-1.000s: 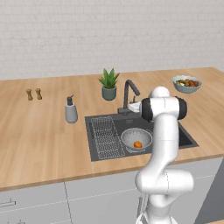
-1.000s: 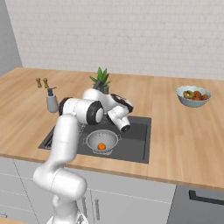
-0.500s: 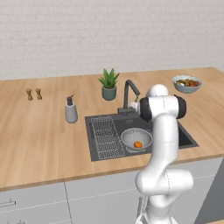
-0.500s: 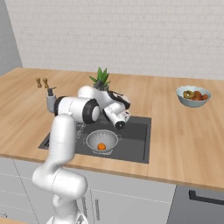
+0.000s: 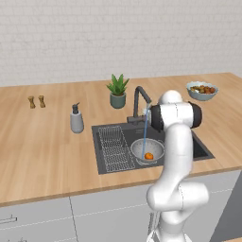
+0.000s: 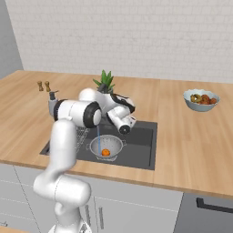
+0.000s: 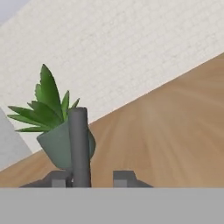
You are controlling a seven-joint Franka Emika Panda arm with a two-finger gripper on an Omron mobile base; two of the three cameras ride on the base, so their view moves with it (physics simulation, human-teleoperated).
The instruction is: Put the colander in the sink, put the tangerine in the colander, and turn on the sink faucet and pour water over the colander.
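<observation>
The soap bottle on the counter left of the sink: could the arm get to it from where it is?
Probably yes. The soap bottle stands alone on bare counter beside the sink, with only the faucet between it and the end effector.

colander [image 5: 148, 150]: silver-grey, perforated
tangerine [image 5: 149, 155]: orange
sink [image 5: 111, 160]: dark grey
water stream [image 5: 144, 137]: blue
wall [image 5: 94, 38]: white brick

A small green spiky plant in a grey-green pot [image 5: 117, 91] stands on the light wooden counter [image 5: 42, 142] near the white brick wall [image 5: 94, 38]. To its left is a grey soap dispenser bottle [image 5: 76, 119], and farther left two small brown shakers [image 5: 36, 101] stand side by side. A pale blue bowl of mixed fruits [image 5: 202, 90] sits far right. Grey cabinet fronts [image 5: 38, 220] run below.
</observation>
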